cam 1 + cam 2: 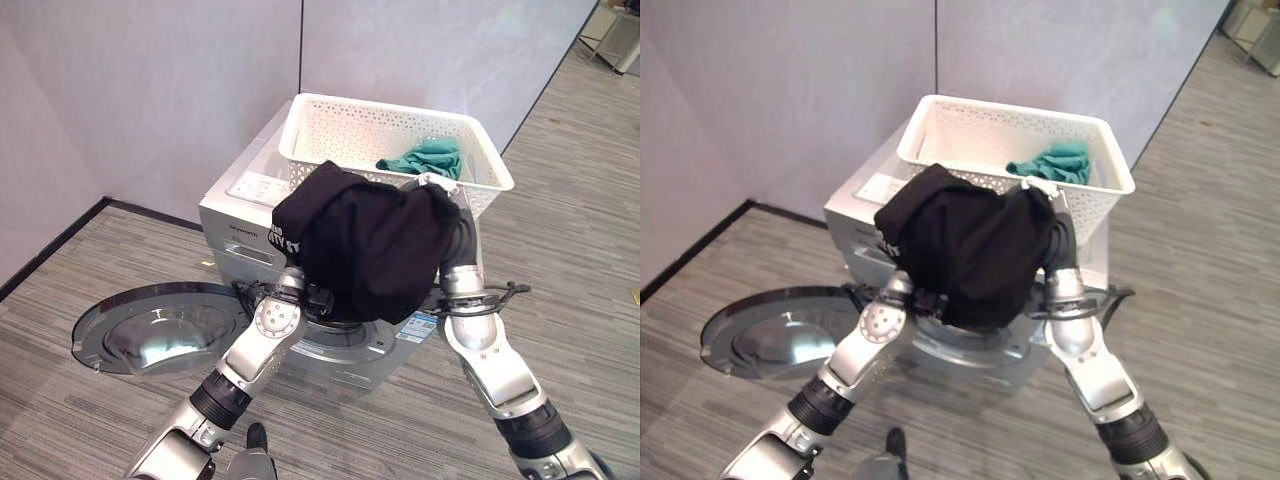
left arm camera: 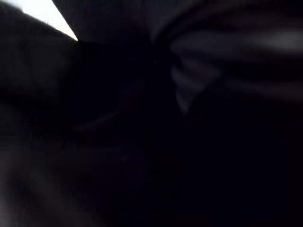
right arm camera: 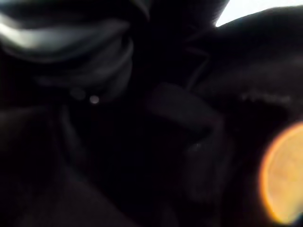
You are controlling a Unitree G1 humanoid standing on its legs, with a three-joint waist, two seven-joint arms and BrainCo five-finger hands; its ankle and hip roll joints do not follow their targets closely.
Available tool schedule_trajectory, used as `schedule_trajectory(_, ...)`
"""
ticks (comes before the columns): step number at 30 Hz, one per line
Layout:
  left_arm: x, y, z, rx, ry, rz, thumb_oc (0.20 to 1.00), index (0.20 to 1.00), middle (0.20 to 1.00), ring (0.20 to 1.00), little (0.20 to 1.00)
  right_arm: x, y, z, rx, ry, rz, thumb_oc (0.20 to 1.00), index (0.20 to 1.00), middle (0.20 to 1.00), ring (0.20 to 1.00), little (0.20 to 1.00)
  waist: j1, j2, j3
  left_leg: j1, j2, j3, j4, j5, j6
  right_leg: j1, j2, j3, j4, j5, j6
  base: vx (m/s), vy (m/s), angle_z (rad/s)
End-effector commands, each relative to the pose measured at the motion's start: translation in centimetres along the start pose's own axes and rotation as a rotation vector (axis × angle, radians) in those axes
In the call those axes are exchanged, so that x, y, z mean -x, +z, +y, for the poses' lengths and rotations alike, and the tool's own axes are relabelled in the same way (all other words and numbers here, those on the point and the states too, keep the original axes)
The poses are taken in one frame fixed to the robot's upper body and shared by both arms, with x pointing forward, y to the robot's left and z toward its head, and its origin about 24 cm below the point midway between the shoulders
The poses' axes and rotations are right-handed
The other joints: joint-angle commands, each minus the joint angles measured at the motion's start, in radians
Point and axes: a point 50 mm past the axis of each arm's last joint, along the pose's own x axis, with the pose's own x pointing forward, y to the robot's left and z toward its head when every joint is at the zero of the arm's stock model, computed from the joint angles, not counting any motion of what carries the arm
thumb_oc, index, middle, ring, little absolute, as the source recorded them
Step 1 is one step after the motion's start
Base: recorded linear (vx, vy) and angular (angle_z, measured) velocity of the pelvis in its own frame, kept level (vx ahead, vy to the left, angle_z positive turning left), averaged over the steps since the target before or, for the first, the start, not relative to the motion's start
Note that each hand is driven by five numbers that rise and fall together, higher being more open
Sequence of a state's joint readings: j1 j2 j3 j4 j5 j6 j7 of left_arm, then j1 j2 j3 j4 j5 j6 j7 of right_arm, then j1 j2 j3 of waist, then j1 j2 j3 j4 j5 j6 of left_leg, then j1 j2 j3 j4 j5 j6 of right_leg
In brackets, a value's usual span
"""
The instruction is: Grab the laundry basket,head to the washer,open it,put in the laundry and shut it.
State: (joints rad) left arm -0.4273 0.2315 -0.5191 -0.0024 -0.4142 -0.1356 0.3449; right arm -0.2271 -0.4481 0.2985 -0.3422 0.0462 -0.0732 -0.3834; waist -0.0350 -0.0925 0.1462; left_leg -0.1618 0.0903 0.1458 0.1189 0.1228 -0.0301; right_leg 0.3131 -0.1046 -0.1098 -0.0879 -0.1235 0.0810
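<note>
I see a black garment (image 1: 365, 250) bunched over both my arms above the washer (image 1: 245, 215) front, robot hand fingers buried, grip unreadable, white laundry basket (image 1: 390, 140) on the washer's top, teal cloth (image 1: 425, 158) inside, round door (image 1: 160, 328) swung open.

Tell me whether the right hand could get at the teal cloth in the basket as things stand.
Probably not right away. Both arms are under the black garment, held in front of the washer. The teal cloth lies uncovered in the white basket just behind, so the way opens once the garment is dropped.

White lettering on the bunched black cloth garment (image 1: 365, 245), a small mark on the silver washing machine (image 1: 245, 235) and its front sticker (image 1: 420, 327) are all too small to read.
</note>
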Motion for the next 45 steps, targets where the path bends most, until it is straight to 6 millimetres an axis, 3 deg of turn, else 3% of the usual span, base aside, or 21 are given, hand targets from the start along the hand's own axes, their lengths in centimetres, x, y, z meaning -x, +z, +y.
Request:
schedule_trajectory(1, -0.1, 1.2, 0.0, 0.025, -0.016, -0.126, 0.2, 0.2, 0.2, 0.2, 0.2, 0.4, 0.9, -1.5, 0.028, 0.008, -0.101, 1.0, 1.0, 1.0, 1.0, 1.0, -0.001, 0.035, -0.084, -0.004, 0.041, 0.082, -0.111, 0.028, -0.009, -0.042, 0.072, -0.01, 0.111, -0.117, -0.063, 0.0, 0.0, 0.0)
schedule_trajectory(9, 0.4, 1.5, 0.8, 0.021, -0.005, -0.153, 0.2, 0.2, 0.2, 0.2, 0.2, 1.2, 1.2, -2.8, 0.123, -0.017, -0.143, 1.0, 1.0, 1.0, 1.0, 1.0, -0.014, 0.04, -0.094, 0.006, 0.044, 0.091, -0.115, 0.029, -0.009, -0.046, 0.072, -0.002, 0.114, -0.116, -0.06, 0.0, -0.014, -0.03)
schedule_trajectory(16, 0.7, 1.9, 1.5, 0.05, 0.023, -0.177, 0.2, 0.2, 0.2, 0.2, 0.2, 1.4, 1.3, -4.5, 0.227, -0.143, -0.165, 1.0, 1.0, 1.0, 1.0, 1.0, -0.028, 0.051, -0.108, 0.016, 0.047, 0.097, -0.118, 0.029, -0.01, -0.05, 0.076, 0.005, 0.119, -0.116, -0.062, -0.01, -0.01, -0.05)
schedule_trajectory(23, 1.4, 2.7, 3.0, 0.115, 0.1, -0.215, 0.2, 0.2, 0.2, 0.2, 0.2, 2.4, -0.7, -7.9, 0.475, -0.366, -0.074, 1.0, 1.0, 1.0, 1.0, 1.0, -0.034, 0.062, -0.115, 0.018, 0.048, 0.093, -0.114, 0.027, -0.01, -0.05, 0.081, 0.005, 0.126, -0.121, -0.065, 0.0, 0.0, 0.0)
schedule_trajectory(26, 2.1, 3.1, 3.8, 0.152, 0.134, -0.23, 0.2, 0.2, 0.2, 0.2, 0.2, 3.6, -2.8, -10.0, 0.588, -0.485, 0.044, 1.0, 1.0, 1.0, 1.0, 1.0, -0.028, 0.066, -0.114, 0.014, 0.046, 0.083, -0.107, 0.027, -0.009, -0.049, 0.084, 0.001, 0.132, -0.125, -0.068, 0.0, 0.0, 0.0)
schedule_trajectory(27, 2.8, 3.5, 4.3, 0.162, 0.14, -0.248, 0.2, 0.2, 0.2, 0.2, 0.2, 5.2, -4.5, -11.7, 0.677, -0.554, 0.147, 1.0, 1.0, 1.0, 1.0, 1.0, -0.019, 0.068, -0.11, 0.01, 0.045, 0.073, -0.102, 0.027, -0.009, -0.047, 0.086, -0.007, 0.136, -0.129, -0.071, -0.02, -0.021, 0.03)
schedule_trajectory(29, 3.2, 3.7, 4.6, 0.168, 0.139, -0.25, 0.2, 0.2, 0.2, 0.2, 0.2, 6.1, -5.3, -12.5, 0.724, -0.586, 0.203, 1.0, 1.0, 1.0, 1.0, 1.0, -0.015, 0.068, -0.111, 0.007, 0.044, 0.068, -0.098, 0.027, -0.01, -0.046, 0.087, -0.011, 0.137, -0.131, -0.072, -0.02, -0.027, 0.07)
schedule_trajectory(30, 3.9, 3.4, 5.2, 0.181, 0.154, -0.229, 0.2, 0.2, 0.2, 0.2, 0.2, 8.5, -7.3, -14.1, 0.804, -0.648, 0.349, 1.0, 1.0, 1.0, 1.0, 1.0, -0.002, 0.066, -0.103, 0.001, 0.039, 0.058, -0.091, 0.028, -0.01, -0.041, 0.088, -0.022, 0.138, -0.136, -0.073, -0.02, -0.032, 0.1)
schedule_trajectory(32, 4.0, 3.4, 5.3, 0.182, 0.152, -0.227, 0.2, 0.2, 0.2, 0.2, 0.2, 8.6, -7.4, -14.1, 0.803, -0.648, 0.35, 1.0, 1.0, 1.0, 1.0, 1.0, -0.003, 0.067, -0.106, -0.001, 0.04, 0.056, -0.091, 0.029, -0.011, -0.042, 0.09, -0.023, 0.137, -0.135, -0.074, -0.02, -0.021, 0.11)
schedule_trajectory(34, 5.2, 2.6, 6.1, 0.187, 0.168, -0.182, 0.2, 0.2, 0.2, 0.2, 0.2, 13.4, -10.3, -15.7, 0.846, -0.729, 0.603, 1.0, 1.0, 1.0, 1.0, 1.0, 0.02, 0.062, -0.095, -0.01, 0.029, 0.038, -0.082, 0.027, -0.011, -0.034, 0.092, -0.045, 0.135, -0.143, -0.076, -0.03, -0.033, 0.12)
schedule_trajectory(35, 6.1, 2.3, 6.7, 0.18, 0.176, -0.153, 0.2, 0.2, 0.2, 0.2, 0.2, 16.9, -12.1, -16.1, 0.88, -0.745, 0.782, 1.0, 1.0, 1.0, 1.0, 1.0, 0.035, 0.06, -0.086, -0.018, 0.025, 0.026, -0.079, 0.03, -0.011, -0.03, 0.094, -0.059, 0.135, -0.146, -0.078, -0.03, -0.029, 0.15)
schedule_trajectory(36, 6.5, 2.1, 7.0, 0.179, 0.175, -0.139, 0.2, 0.2, 0.2, 0.2, 0.2, 18.7, -12.9, -16.1, 0.882, -0.747, 0.878, 1.0, 1.0, 1.0, 1.0, 1.0, 0.042, 0.059, -0.082, -0.022, 0.023, 0.019, -0.077, 0.031, -0.01, -0.03, 0.096, -0.064, 0.135, -0.147, -0.079, -0.04, -0.015, 0.26)
schedule_trajectory(37, 6.5, 2.1, 7.0, 0.179, 0.175, -0.139, 0.2, 0.2, 0.2, 0.2, 0.2, 18.7, -12.9, -16.1, 0.881, -0.747, 0.878, 1.0, 1.0, 1.0, 1.0, 1.0, 0.042, 0.061, -0.083, -0.025, 0.026, 0.018, -0.078, 0.035, -0.009, -0.033, 0.099, -0.064, 0.134, -0.143, -0.079, -0.03, -0.015, 0.47)
schedule_trajectory(39, 7.9, 1.1, 7.5, 0.203, 0.186, -0.074, 0.2, 0.2, 0.2, 0.2, 0.2, 23.3, -14.8, -14.9, 0.813, -0.747, 1.118, 1.0, 1.0, 1.0, 1.0, 1.0, 0.068, 0.056, -0.067, -0.034, 0.019, 0.004, -0.073, 0.033, -0.01, -0.028, 0.102, -0.085, 0.132, -0.15, -0.081, -0.03, -0.029, 0.41)
schedule_trajectory(40, 7.9, 1.1, 7.5, 0.203, 0.186, -0.075, 0.2, 0.2, 0.2, 0.2, 0.2, 23.3, -14.8, -14.9, 0.812, -0.748, 1.118, 1.0, 1.0, 1.0, 1.0, 1.0, 0.067, 0.058, -0.068, -0.037, 0.021, 0.003, -0.074, 0.037, -0.009, -0.031, 0.105, -0.085, 0.13, -0.147, -0.081, -0.02, -0.033, 0.18)
schedule_trajectory(42, 8.7, 0.2, 7.5, 0.209, 0.189, -0.022, 0.2, 0.2, 0.2, 0.2, 0.2, 25.3, -15.8, -13.3, 0.742, -0.714, 1.242, 1.0, 1.0, 1.0, 1.0, 1.0, 0.084, 0.059, -0.054, -0.048, 0.019, -0.004, -0.068, 0.04, -0.008, -0.033, 0.11, -0.098, 0.133, -0.15, -0.084, -0.03, -0.024, 0.17)
schedule_trajectory(45, 9.3, -1.2, 7.2, 0.214, 0.178, 0.058, 0.2, 0.2, 0.2, 0.2, 0.2, 26.7, -16.8, -11.0, 0.62, -0.684, 1.343, 1.0, 1.0, 1.0, 1.0, 1.0, 0.099, 0.063, -0.016, -0.068, 0.015, -0.01, -0.052, 0.041, -0.008, -0.052, 0.115, -0.122, 0.164, -0.17, -0.093, -0.06, -0.029, 0.28)
